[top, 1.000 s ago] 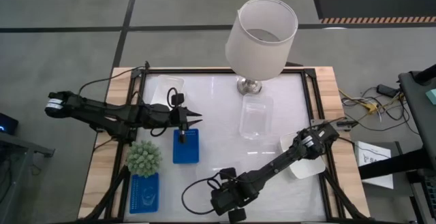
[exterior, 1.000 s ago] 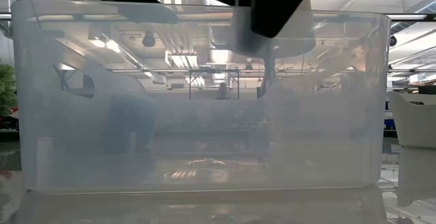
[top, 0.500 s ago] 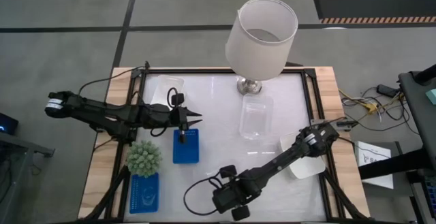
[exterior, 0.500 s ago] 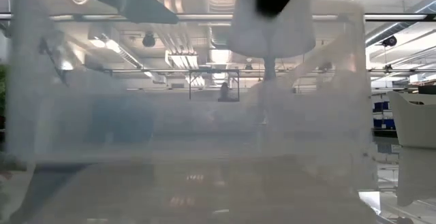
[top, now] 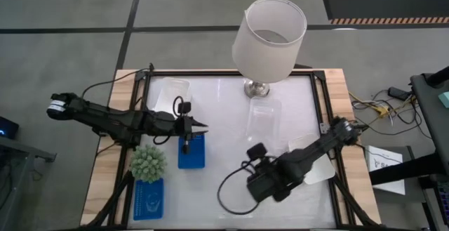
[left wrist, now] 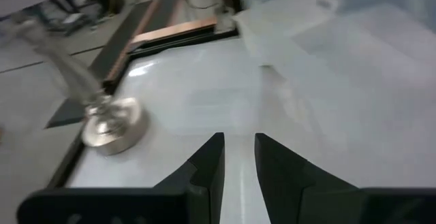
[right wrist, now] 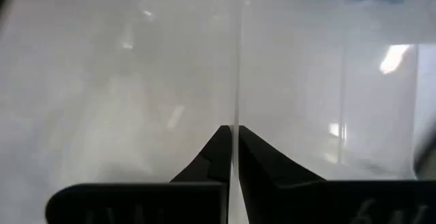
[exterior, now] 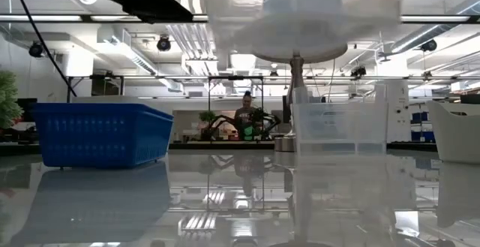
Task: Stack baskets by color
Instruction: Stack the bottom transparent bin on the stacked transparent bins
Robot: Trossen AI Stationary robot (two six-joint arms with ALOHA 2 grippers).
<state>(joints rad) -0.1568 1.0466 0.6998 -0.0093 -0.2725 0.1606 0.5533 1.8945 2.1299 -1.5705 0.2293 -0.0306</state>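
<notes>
Clear basket (right wrist: pixel 286 81), thin-walled and glossy, hangs pinched by its rim in the right gripper (right wrist: pixel 234 157) above bare white tabletop (top: pixel 224 111). Left gripper (left wrist: pixel 237 157), fingers slightly parted and empty, hovers over a perforated blue basket (top: pixel 191 151).

floor (top: pixel 63 55): grey concrete | ceiling lights (exterior: pixel 163 44): on | person (exterior: pixel 246 115): far behind

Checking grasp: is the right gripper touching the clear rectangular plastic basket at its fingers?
Touching. Right wrist view: the right gripper pinches the thin wall of the clear rectangular plastic basket, no gap.
</notes>
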